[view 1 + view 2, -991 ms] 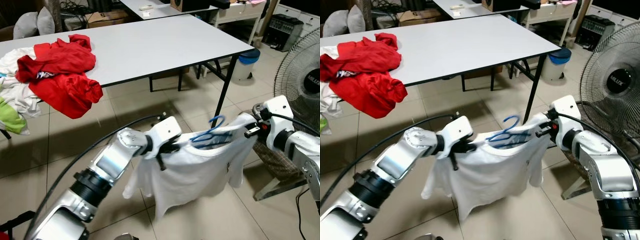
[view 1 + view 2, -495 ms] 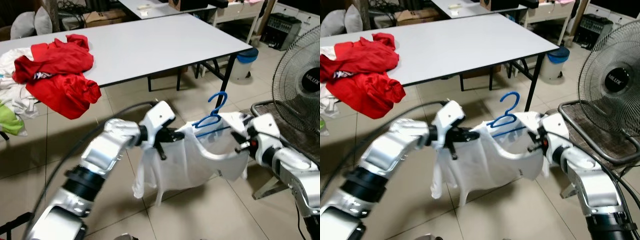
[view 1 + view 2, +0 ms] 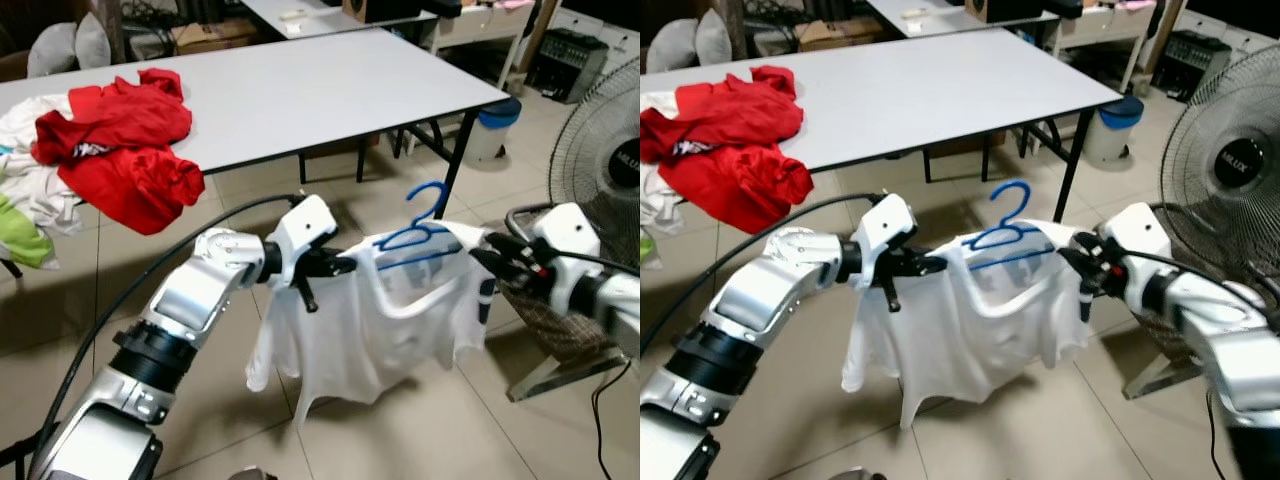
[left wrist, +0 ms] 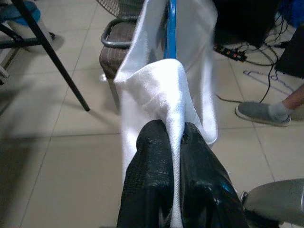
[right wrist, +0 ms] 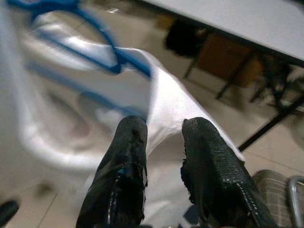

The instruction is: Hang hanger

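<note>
A white shirt [image 3: 375,330] hangs over a blue hanger [image 3: 420,238], whose hook [image 3: 432,195] stands up above the collar. My left gripper [image 3: 335,266] is shut on the shirt's left shoulder; in the left wrist view its fingers [image 4: 152,180] pinch the white cloth beside the blue hanger bar [image 4: 171,28]. At the other shoulder is my right gripper [image 3: 488,258], and in the right wrist view a fold of white cloth [image 5: 164,109] runs between its fingers [image 5: 128,161]. The shirt is spread between the two grippers above the tiled floor.
A grey table [image 3: 300,90] stands behind, with a red clothes heap [image 3: 125,150] at its left end and a black leg [image 3: 450,180] close behind the hanger. A fan [image 3: 610,150] and a metal-framed seat [image 3: 545,310] are on the right. A person's foot [image 4: 263,111] rests on the floor.
My right gripper has moved only slightly and the shirt is still spread over the hanger. The left gripper keeps its hold, slightly further left.
</note>
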Available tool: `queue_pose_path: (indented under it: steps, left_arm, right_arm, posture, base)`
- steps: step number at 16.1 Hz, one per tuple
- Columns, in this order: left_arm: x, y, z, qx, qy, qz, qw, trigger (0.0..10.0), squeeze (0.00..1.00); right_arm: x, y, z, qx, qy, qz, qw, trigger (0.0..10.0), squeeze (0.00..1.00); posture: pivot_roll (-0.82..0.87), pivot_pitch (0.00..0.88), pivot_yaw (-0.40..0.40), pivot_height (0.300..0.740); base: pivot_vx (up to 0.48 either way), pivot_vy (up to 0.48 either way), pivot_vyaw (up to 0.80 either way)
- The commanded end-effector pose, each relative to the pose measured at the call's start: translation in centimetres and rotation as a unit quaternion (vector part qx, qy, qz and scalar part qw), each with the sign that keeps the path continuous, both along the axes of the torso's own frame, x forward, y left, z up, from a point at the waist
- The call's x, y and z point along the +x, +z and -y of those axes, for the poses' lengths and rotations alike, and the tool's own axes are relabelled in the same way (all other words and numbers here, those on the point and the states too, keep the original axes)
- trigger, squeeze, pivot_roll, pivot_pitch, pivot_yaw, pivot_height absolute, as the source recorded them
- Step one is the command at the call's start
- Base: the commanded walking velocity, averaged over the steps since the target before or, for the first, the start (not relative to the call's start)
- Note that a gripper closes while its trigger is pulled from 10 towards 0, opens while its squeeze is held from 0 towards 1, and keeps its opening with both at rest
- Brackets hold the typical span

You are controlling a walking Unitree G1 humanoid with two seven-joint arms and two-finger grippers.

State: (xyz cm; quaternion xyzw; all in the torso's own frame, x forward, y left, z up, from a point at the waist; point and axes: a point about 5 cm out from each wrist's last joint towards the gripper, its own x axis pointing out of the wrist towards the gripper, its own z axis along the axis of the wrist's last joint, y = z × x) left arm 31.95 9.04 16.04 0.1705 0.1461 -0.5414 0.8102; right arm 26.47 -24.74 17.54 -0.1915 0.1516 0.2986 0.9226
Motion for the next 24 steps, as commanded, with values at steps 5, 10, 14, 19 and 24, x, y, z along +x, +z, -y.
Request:
queue_pose_path:
  steps: [5,10,14,19,24]
  left_arm:
    - [0.3,1.7,-0.8,0.015,-0.067,0.041,0.997,0.0,0.0]
    - [-0.5,2.1,-0.1,0.01,-0.141,0.04,0.989,0.0,0.0]
    - [-0.7,2.9,0.5,0.005,-0.164,0.051,0.985,0.0,0.0]
    - [-1.8,3.4,1.7,0.01,-0.212,0.06,0.975,0.0,0.0]
    - [-2.0,4.0,2.3,-0.01,-0.221,0.057,0.973,0.0,0.0]
  right_arm:
    - [-0.8,3.9,0.9,-0.026,0.087,0.011,0.996,10.0,1.0]
    - [-0.4,5.3,1.2,-0.1,0.184,0.003,0.978,10.0,0.0]
    - [-0.5,3.7,0.5,-0.088,0.258,-0.061,0.96,6.9,0.0]
    - [1.2,3.4,-0.7,-0.069,0.284,-0.04,0.955,0.0,0.0]
    - [1.4,2.9,-1.4,-0.034,0.32,-0.075,0.944,0.0,0.0]
  posture:
    - [-0.12,0.0,0.023,0.74]
    - [-0.13,0.0,0.015,0.74]
    - [-0.13,0.0,-0.001,0.74]
    - [-0.12,0.0,-0.009,0.74]
    - [-0.12,0.0,-0.013,0.74]
  base:
    - [0.0,0.0,0.0]
    - [0.0,0.0,0.0]
    - [0.0,0.0,0.0]
    - [0.0,0.0,0.0]
    - [0.0,0.0,0.0]
